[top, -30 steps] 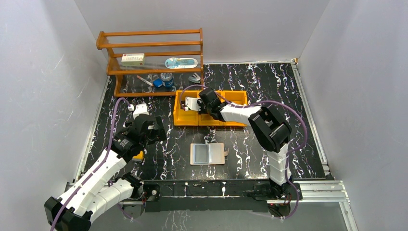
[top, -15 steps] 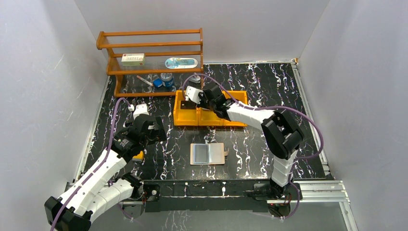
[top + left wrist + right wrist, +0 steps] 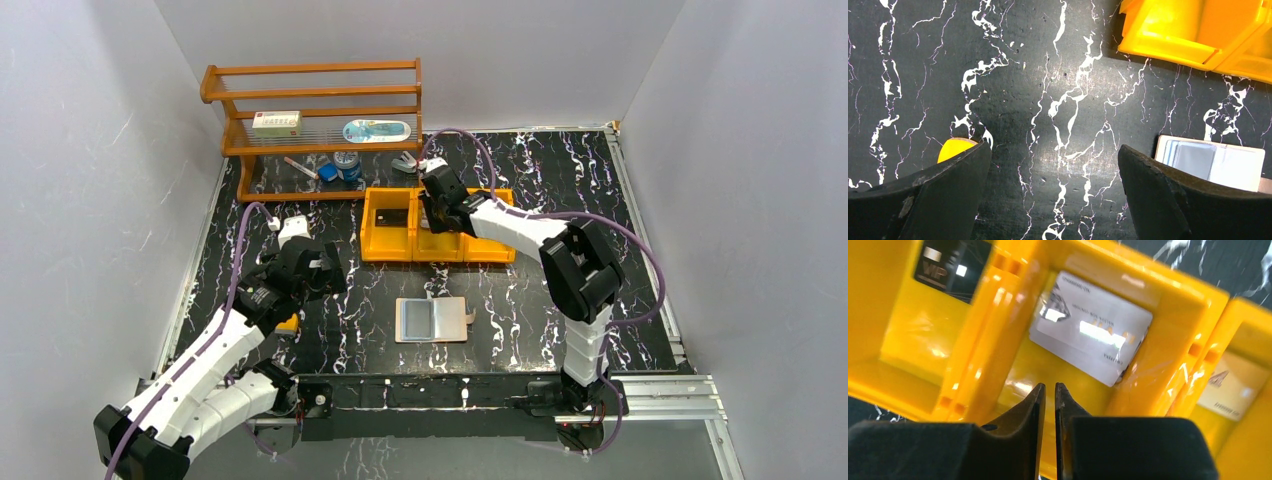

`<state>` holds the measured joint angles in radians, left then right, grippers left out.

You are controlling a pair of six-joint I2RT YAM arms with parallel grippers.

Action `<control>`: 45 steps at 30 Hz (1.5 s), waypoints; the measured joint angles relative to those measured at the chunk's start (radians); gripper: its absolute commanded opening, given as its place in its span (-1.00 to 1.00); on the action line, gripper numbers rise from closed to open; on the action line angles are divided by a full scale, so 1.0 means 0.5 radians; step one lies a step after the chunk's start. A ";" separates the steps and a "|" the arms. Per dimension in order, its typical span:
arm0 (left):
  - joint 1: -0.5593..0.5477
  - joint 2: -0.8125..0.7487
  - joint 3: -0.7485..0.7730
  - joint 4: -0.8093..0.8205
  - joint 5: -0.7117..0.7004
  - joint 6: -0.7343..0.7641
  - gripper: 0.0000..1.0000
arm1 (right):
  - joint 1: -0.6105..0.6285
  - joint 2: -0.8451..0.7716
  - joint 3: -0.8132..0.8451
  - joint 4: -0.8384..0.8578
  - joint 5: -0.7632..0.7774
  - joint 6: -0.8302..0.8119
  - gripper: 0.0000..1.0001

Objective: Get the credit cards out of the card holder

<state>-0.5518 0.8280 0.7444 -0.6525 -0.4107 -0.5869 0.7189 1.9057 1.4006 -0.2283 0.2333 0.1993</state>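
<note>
Over tray (image 3: 993, 335), right pincer (image 3: 1049, 390) near-closed, empty

The surface (image 3: 1048, 100) is black, veined with white like marble. Ahead of the black right hand (image 3: 1050, 388) sits a glossy yellow-orange tray (image 3: 998, 335): black card (image 3: 948, 262) off to the hand's left, silver-grey card (image 3: 1088, 335) straight ahead, pale tan card (image 3: 1230, 385) to its right.

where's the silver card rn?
Right wrist view: the silver card sits in the middle compartment of the orange tray, just beyond the right hand, between the black card and a tan card.
</note>
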 measured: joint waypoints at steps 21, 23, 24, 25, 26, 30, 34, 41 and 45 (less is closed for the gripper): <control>0.000 0.027 0.000 0.000 0.005 0.001 0.97 | -0.063 0.327 0.170 -0.159 0.233 0.407 -0.53; 0.000 0.028 -0.001 0.001 0.005 0.001 0.97 | -0.063 0.327 0.141 -0.090 0.288 0.420 -0.51; 0.000 0.029 -0.001 0.000 0.005 0.001 0.97 | -0.063 0.327 0.130 -0.066 0.307 0.420 -0.50; 0.000 0.030 0.000 0.000 0.005 0.001 0.97 | -0.060 0.327 0.121 -0.047 0.320 0.427 -0.49; 0.000 0.031 -0.001 0.000 0.005 0.001 0.97 | -0.058 0.327 0.111 -0.027 0.333 0.427 -0.48; 0.000 0.031 -0.001 0.000 0.005 0.001 0.97 | -0.053 0.310 0.081 0.024 0.343 0.430 -0.40; 0.000 0.035 -0.001 0.000 0.006 0.001 0.97 | -0.053 0.241 0.005 0.050 0.253 0.436 -0.28; 0.000 0.075 -0.001 0.002 0.008 0.002 0.97 | -0.046 -0.216 -0.224 0.061 -0.025 0.491 -0.06; 0.000 0.126 0.000 0.002 0.016 0.008 0.97 | -0.046 -0.626 -0.372 0.165 -0.235 0.589 0.09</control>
<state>-0.5518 0.8909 0.7444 -0.6518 -0.4026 -0.5827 0.6960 1.5925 1.2144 -0.1459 0.1158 0.4938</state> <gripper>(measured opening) 0.983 0.511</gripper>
